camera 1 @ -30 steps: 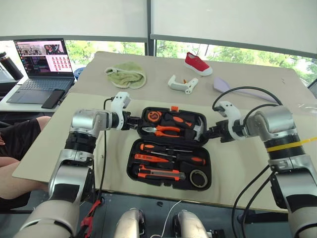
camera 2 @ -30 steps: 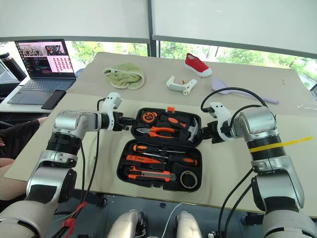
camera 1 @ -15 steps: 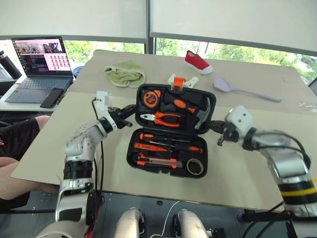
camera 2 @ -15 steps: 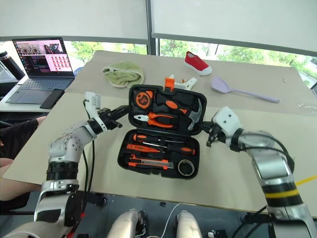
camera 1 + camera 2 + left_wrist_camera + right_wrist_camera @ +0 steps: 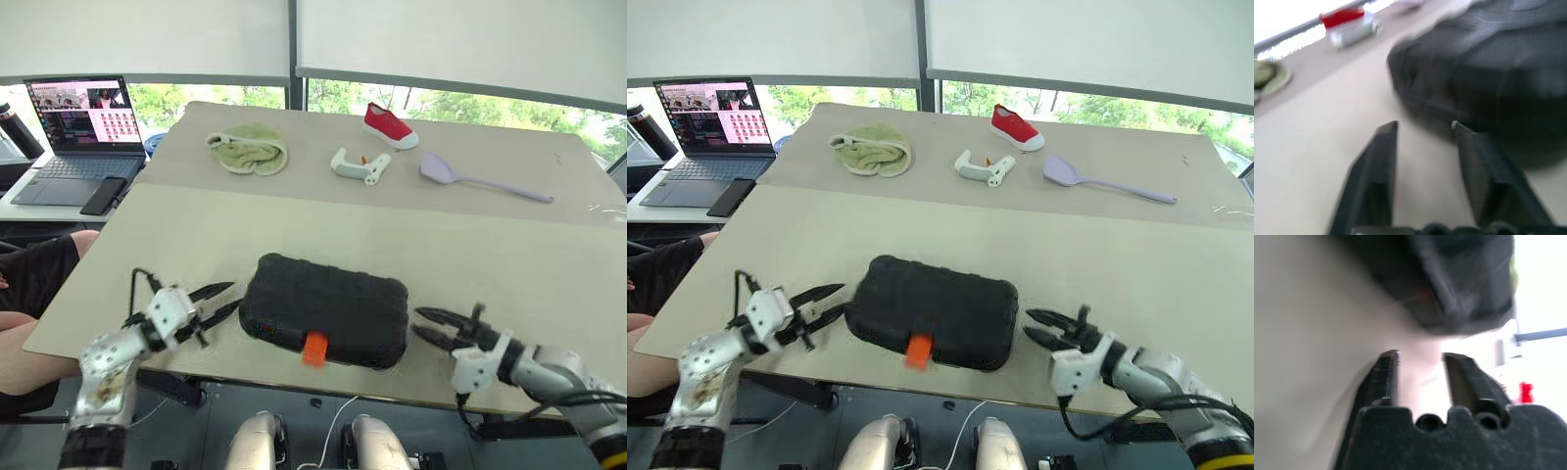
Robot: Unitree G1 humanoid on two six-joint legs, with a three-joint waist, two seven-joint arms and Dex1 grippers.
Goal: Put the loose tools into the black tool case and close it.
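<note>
Both pincers stand spread and empty: left pincer (image 5: 217, 301) and right pincer (image 5: 434, 326) just beside the shut case (image 5: 326, 309), near the desk (image 5: 509, 255) front edge. No readable writing.

Silver arms, white wrist housings, thin black cables, black two-fingered left gripper (image 5: 217, 302), seemingly ribbed.
</note>
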